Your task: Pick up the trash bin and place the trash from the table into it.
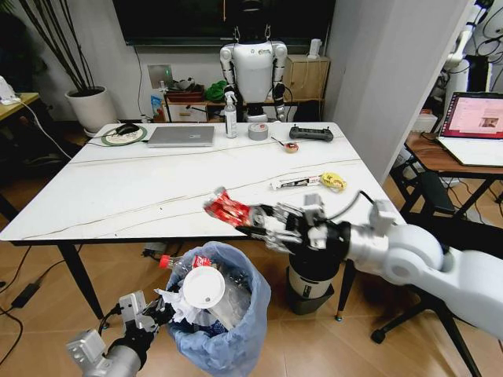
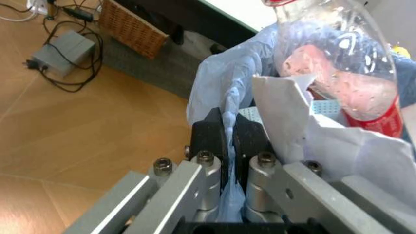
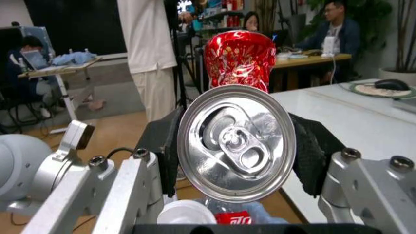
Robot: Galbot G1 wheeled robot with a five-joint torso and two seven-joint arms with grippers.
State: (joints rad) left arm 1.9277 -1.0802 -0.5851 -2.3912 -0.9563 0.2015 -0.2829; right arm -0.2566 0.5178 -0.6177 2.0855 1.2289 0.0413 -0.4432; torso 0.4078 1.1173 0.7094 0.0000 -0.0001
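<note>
While the right gripper (image 1: 250, 221) clamped a crushed red can (image 1: 227, 210) between its pads at the near edge of the table (image 1: 141, 188), the left gripper (image 1: 161, 312) was pinched shut on the rim of the trash bin (image 1: 236, 334), holding it low beside the table, with the can over the table's edge above and just behind the bin's mouth. In the right wrist view the can (image 3: 236, 141) sat squarely between the black pads, its lid end facing the camera and its dented body pointing away, so the grip looked secure. The bin already held a white paper cup (image 1: 203, 288), crumpled tissue (image 1: 178, 305) and a clear bottle with a red cap (image 1: 182, 261), and it looked nearly full. To do this step well, the can should travel a little forward and down until it is plainly over the open bag rather than over the rim, then be released low so it settles among the litter instead of bouncing off the cup. The left wrist view showed the blue bag (image 2: 224, 92) caught between the fingers (image 2: 208, 134), so that hold should stay firm and level; any tilt could spill the bottle. A white wrapper (image 1: 295, 182) and a yellow scrap (image 1: 333, 181) lay on the table, seemingly left to clear.
</note>
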